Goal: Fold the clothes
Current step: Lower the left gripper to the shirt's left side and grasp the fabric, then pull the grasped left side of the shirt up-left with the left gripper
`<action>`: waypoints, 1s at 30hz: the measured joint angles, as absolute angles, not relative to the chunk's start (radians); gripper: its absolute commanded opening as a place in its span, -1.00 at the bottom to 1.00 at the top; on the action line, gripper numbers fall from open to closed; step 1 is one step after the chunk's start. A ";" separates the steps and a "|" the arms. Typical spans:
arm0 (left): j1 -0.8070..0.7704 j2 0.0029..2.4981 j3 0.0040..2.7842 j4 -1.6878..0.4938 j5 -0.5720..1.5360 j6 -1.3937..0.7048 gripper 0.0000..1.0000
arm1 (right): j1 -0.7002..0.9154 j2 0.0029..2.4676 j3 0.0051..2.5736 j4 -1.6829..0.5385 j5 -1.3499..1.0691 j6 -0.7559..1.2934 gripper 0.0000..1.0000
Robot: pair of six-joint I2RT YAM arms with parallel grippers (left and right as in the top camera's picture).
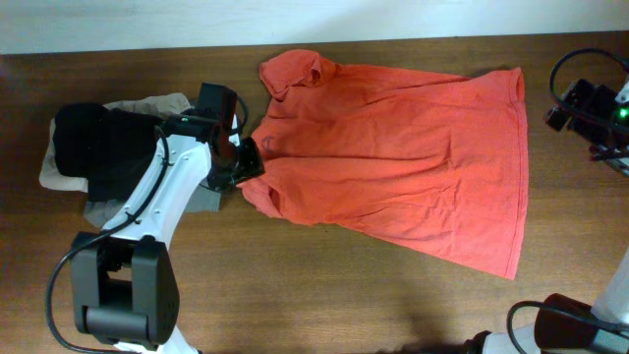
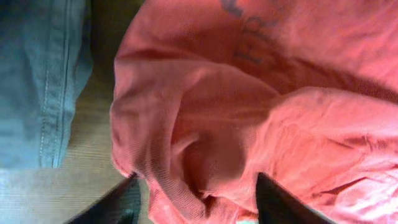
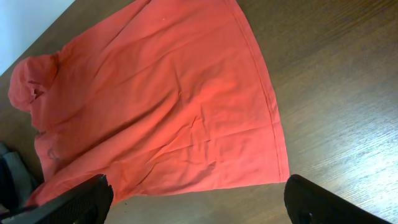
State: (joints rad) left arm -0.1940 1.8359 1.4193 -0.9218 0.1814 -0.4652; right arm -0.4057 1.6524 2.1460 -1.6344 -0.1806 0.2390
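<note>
Far left of the overhead view: stack of folded garments (image 1: 93,152), black over beige and grey, set aside from the work, probably finished.

Just right of it: left gripper (image 1: 244,162) over the bunched collar-and-sleeve end of the red-orange T-shirt (image 1: 393,147). Wrist view shows its fingers (image 2: 118,202) parted, with cloth loose between them and not pinched.

The shirt fills the frame from centre to right, mostly flat, hem to the right, upper-left sleeve curled over.

Far right: right gripper (image 3: 198,186) off the cloth, fingers wide apart and empty, likely waiting by the hem.

Surface: dark brown wood-grain table (image 1: 344,295). Pale wall strip (image 1: 147,25) along the top edge.
</note>
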 measured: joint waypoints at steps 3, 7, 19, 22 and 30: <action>-0.196 1.836 1.420 -1.004 0.187 -0.464 0.22 | -0.406 1.652 2.146 -1.634 -0.180 0.239 0.86; -0.213 1.837 1.419 -1.145 0.196 -0.464 0.29 | -0.406 1.652 2.146 -1.634 -0.181 0.239 0.86; -0.355 1.844 1.265 -0.869 0.197 -0.465 -0.29 | -0.406 1.652 2.146 -1.626 -0.180 0.239 0.87; -0.356 1.844 1.262 -0.866 0.178 -0.465 -0.99 | -0.406 1.652 2.146 -1.626 -0.181 0.239 0.87; -0.348 1.844 1.355 -1.023 0.319 -0.464 -0.99 | -0.406 1.652 2.146 -1.625 -0.180 0.238 0.86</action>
State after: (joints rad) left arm -0.3477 1.8439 1.3548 -1.0233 0.3187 -0.4641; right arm -0.4057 1.6524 2.1456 -1.6253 -0.1802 0.2382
